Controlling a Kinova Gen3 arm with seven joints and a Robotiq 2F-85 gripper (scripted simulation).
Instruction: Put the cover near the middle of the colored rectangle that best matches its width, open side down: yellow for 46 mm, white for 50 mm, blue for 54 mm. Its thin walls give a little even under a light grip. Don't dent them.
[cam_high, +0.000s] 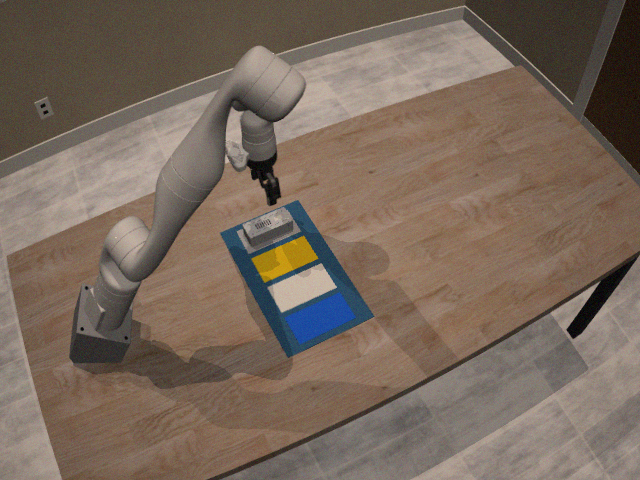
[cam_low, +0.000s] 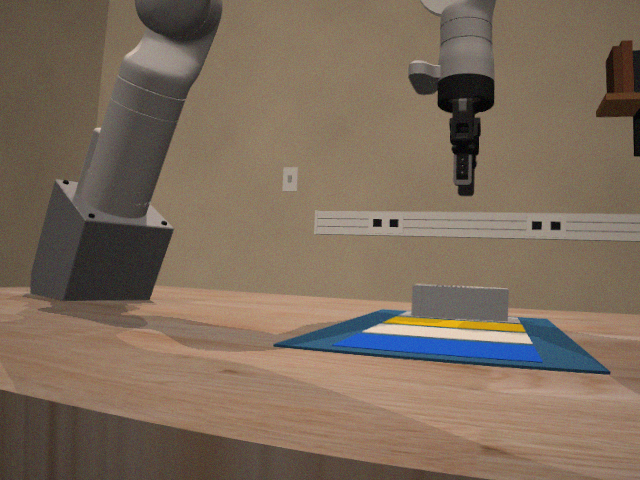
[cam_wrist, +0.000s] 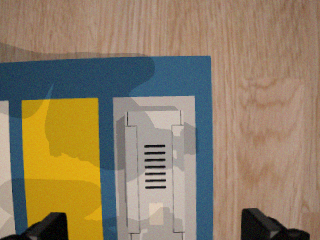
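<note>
The cover is a pale grey oblong box with a slotted top. It rests on a grey patch at the far end of the dark blue mat. In front of it lie the yellow rectangle, the white rectangle and the blue rectangle, in a row. My gripper is open and empty. It points straight down, high above the cover.
The arm's grey base stands at the table's left end. The wooden table stretches far to the right of the mat. A wall shelf shows at the right in the exterior view.
</note>
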